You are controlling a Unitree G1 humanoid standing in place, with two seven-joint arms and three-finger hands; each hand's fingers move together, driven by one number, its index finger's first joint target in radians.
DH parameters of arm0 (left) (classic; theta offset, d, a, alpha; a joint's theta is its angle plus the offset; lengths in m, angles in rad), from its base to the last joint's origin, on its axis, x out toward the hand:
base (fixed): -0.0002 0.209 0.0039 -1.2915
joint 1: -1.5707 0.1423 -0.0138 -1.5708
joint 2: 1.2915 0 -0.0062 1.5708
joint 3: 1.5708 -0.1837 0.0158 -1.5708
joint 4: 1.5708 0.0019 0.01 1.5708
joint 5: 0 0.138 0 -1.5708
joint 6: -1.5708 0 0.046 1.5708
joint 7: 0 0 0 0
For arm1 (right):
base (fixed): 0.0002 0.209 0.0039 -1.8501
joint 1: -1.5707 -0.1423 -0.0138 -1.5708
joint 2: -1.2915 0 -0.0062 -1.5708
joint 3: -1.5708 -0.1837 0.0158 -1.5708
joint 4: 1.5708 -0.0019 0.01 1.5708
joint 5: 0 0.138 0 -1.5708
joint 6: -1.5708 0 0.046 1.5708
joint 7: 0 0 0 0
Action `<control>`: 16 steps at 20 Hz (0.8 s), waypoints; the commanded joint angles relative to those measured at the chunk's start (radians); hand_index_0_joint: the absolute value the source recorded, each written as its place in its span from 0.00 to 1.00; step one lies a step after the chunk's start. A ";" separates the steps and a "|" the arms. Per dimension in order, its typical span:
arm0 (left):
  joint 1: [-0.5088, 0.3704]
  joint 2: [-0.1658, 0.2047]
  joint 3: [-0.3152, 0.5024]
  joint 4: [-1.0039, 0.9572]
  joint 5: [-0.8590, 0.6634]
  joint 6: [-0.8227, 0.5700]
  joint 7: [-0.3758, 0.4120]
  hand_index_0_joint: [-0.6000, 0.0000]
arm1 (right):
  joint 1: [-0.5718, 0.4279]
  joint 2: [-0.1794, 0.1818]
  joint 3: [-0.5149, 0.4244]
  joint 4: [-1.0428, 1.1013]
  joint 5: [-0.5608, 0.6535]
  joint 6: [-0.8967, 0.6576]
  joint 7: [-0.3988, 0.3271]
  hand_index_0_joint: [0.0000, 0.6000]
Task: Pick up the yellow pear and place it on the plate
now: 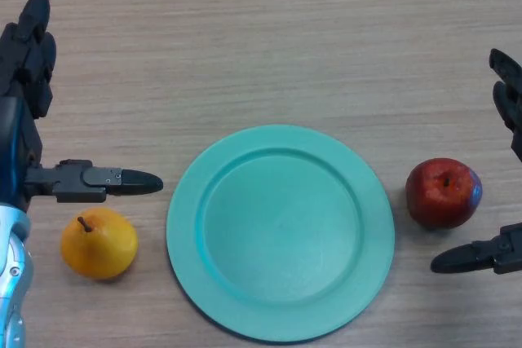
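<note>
Head view: the pear [99, 243] sits on the table just below the left hand [33, 132], whose fingers are spread and hold nothing. It looks light, firm and smooth; grip its wide belly. The plate [281, 315] lies just beside it. An apple [443, 193] rests by the spread right hand [504, 254], out of the way.

**Pear and plate, side by side on the table**

The yellow pear [99, 243] sits upright on the wooden tabletop at the robot's near left, its short dark stem poking up from the top. Its skin is a warm yellow shading to orange, smooth and unmarked. Just beside it, not touching, lies the plate [280, 232]: a round teal-green dish, flat on the table, with a broad rim round a shallow well. Nothing rests on it.
</note>
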 commanded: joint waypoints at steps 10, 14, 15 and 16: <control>-0.013 0.025 0.039 -0.077 -0.025 -0.125 -0.017 1.00 | -0.025 -0.032 -0.044 -0.054 0.054 -0.089 -0.015 0.00; 0.043 0.039 0.094 -0.146 -0.065 -0.078 -0.132 1.00 | -0.040 -0.035 -0.031 -0.029 0.060 -0.098 -0.026 0.00; 0.052 0.038 0.102 -0.153 -0.071 -0.079 -0.139 1.00 | -0.041 -0.035 -0.029 -0.024 0.058 -0.102 -0.028 0.00; 0.087 0.039 0.129 -0.176 -0.082 -0.069 -0.187 1.00 | -0.052 -0.040 -0.029 -0.015 0.053 -0.100 -0.033 0.00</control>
